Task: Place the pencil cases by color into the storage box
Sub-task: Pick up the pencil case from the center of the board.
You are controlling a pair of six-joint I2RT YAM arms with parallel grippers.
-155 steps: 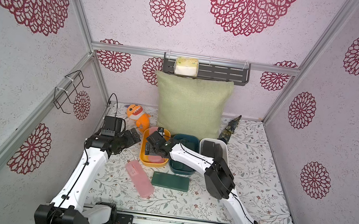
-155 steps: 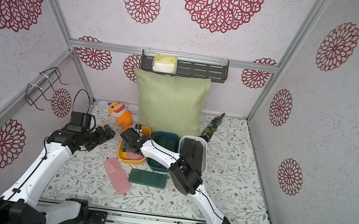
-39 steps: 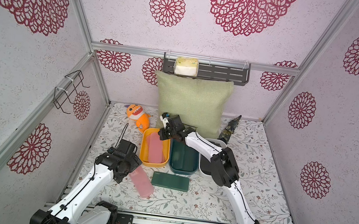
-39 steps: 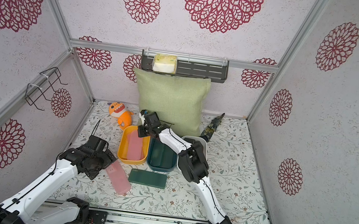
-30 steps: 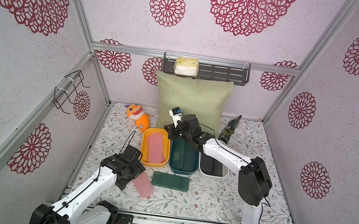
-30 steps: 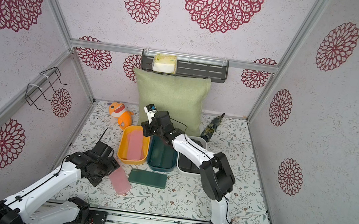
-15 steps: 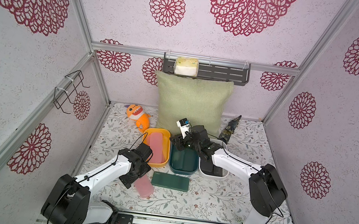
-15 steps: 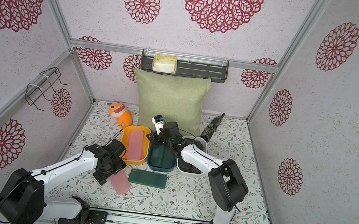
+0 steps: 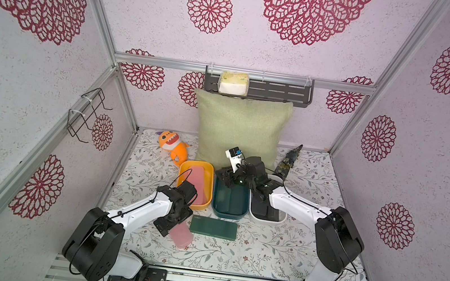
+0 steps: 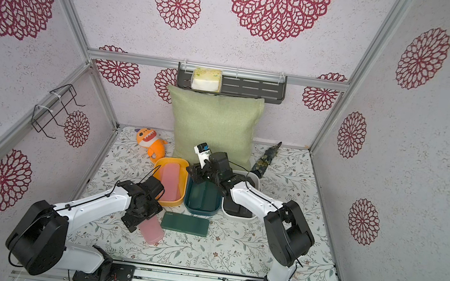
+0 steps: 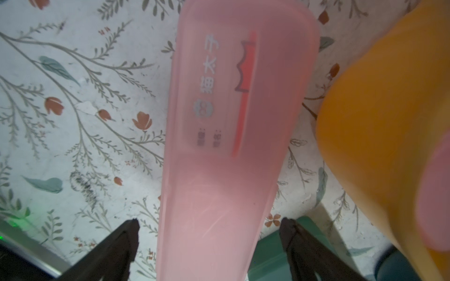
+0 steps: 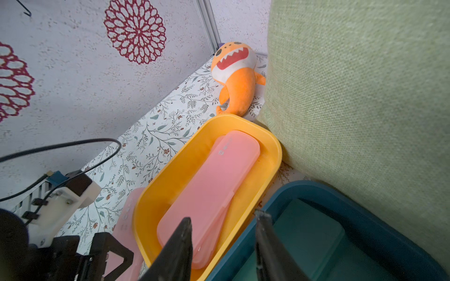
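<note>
The left gripper (image 9: 172, 226) is hovering with its jaws spread wide astride a pink pencil case (image 9: 183, 237) on the table. Another pink case (image 9: 199, 179) is lying in the yellow tub (image 9: 197, 162). A green case (image 9: 213, 227) is lying in front of the tubs. The right gripper (image 9: 226, 178) is hanging over the teal tub (image 9: 227, 214), its jaws apart and empty.

Materials: pink case (image 11: 231, 146) frosted translucent plastic, yellow tub (image 12: 185, 167) smooth semi-gloss plastic, cushion (image 12: 353, 97) coarse woven cloth, shark toy (image 12: 239, 80) fuzzy plush, table cover (image 11: 73, 136) matt print.
</note>
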